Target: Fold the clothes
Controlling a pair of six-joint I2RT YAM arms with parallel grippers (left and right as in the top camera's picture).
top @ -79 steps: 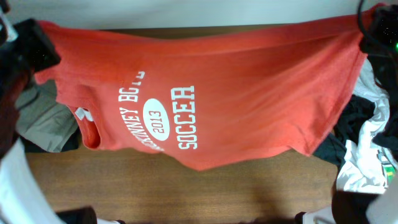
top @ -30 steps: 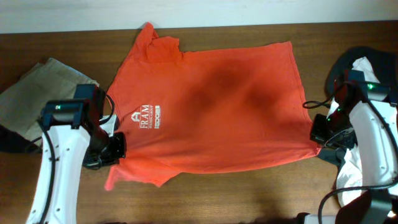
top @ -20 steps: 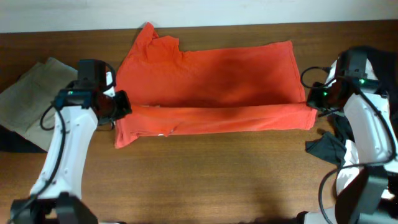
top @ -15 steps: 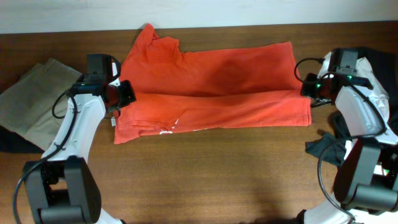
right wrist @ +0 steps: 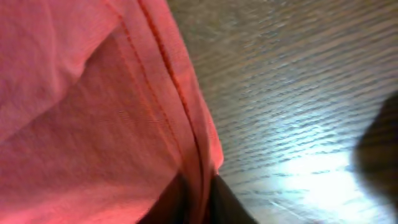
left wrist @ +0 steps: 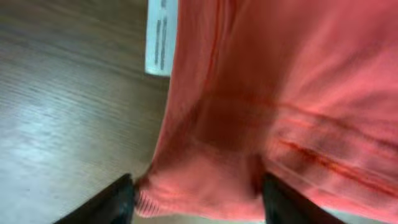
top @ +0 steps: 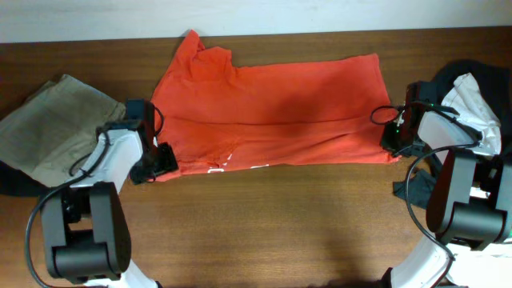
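Observation:
An orange shirt (top: 272,108) lies on the wooden table (top: 264,224), with only a strip along its front edge folded over. My left gripper (top: 157,163) sits at the shirt's front left corner. In the left wrist view its jaws (left wrist: 199,205) stand wide apart, with a loose bunch of orange cloth (left wrist: 249,93) lying between them. My right gripper (top: 392,141) is at the shirt's right edge. In the right wrist view its fingers (right wrist: 166,206) are close together, pinching the folded hem (right wrist: 186,124).
A folded beige garment (top: 48,140) lies at the left of the table. A pile of black and white clothes (top: 468,108) sits at the right edge. A white label (left wrist: 160,37) pokes out beside the shirt.
The shirt was lowered from the air and laid on the table. The left gripper came down to the front left corner and opened its jaws. The right gripper came down to the shirt's right edge.

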